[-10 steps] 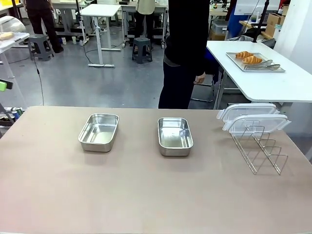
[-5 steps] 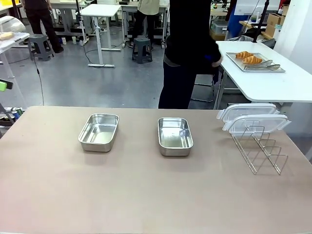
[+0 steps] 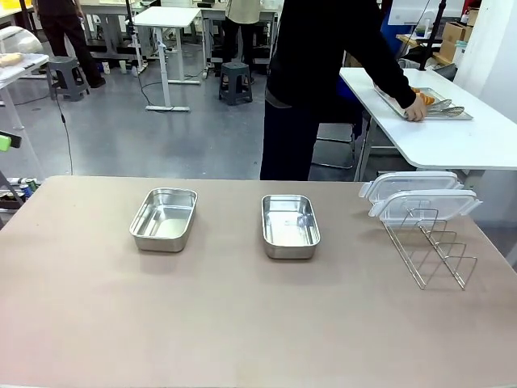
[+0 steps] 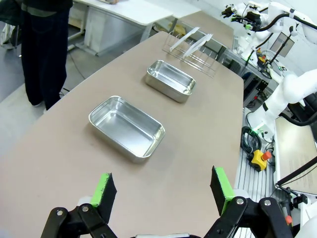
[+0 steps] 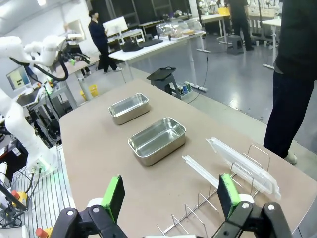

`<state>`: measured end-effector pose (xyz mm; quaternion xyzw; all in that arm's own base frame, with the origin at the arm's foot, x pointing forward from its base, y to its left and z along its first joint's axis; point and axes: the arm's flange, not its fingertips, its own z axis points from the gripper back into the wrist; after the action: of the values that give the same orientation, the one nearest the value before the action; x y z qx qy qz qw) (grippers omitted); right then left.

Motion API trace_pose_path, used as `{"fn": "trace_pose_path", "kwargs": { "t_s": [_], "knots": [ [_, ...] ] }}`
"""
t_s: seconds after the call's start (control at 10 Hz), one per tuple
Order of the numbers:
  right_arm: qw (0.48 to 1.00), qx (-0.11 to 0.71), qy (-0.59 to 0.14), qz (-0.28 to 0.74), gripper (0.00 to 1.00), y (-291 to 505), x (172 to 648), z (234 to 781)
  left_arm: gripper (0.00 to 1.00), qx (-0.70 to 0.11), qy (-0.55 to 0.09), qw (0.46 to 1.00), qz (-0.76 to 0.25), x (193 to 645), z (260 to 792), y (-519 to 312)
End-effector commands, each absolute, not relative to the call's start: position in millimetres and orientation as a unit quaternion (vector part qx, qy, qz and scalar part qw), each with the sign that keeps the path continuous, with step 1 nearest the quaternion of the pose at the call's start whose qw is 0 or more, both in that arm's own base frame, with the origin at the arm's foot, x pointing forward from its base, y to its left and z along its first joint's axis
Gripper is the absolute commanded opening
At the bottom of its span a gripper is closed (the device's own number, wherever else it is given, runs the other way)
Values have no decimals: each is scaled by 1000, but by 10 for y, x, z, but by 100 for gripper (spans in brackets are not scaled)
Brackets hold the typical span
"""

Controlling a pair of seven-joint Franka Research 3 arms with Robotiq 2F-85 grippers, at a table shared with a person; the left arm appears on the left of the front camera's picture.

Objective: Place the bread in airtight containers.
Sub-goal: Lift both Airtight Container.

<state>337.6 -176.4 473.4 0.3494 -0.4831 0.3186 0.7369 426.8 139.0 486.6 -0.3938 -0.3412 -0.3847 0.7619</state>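
The left hand [image 4: 162,191] and right hand [image 5: 171,196], both spread and empty, should hold clear of the steel pans [image 3: 164,218] while the person [image 3: 307,81] reaches for the croissants [image 3: 426,99].

Probably a lab or workshop: white height-adjustable desks [image 3: 166,18], plastic stools [image 3: 235,81], bare grey floor [image 3: 121,137].

Black jointed fingers [image 4: 110,194] with bright green pads [image 4: 221,184], small silver screws [image 4: 56,212] at the pivots

front view faces across the table [image 3: 242,323]; both wrist views share pans [image 3: 164,218]
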Motion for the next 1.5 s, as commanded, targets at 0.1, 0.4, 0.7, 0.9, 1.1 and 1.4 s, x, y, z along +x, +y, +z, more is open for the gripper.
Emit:
{"fn": "trace_pose_path", "kwargs": {
  "t_s": [0.1,0.4,0.7,0.9,1.1,1.4],
  "knots": [
    [726,346,-496,326,100,-1783,3426,4750,100,-396,-341,757,-392,4268,4891,1409],
    [726,346,-496,326,100,-1783,3426,4750,100,-396,-341,757,-392,4268,4891,1409],
    [726,346,-496,326,100,-1783,3426,4750,100,-396,-341,757,-392,4268,4891,1409],
    [726,346,-496,326,100,-1783,3426,4750,100,-396,-341,757,-392,4268,4891,1409],
    [726,346,-496,326,100,-1783,3426,4750,100,-396,-341,757,-392,4268,4891,1409],
    [726,346,-496,326,100,-1783,3426,4750,100,-396,-341,757,-392,4268,4891,1409]
  ]
}}
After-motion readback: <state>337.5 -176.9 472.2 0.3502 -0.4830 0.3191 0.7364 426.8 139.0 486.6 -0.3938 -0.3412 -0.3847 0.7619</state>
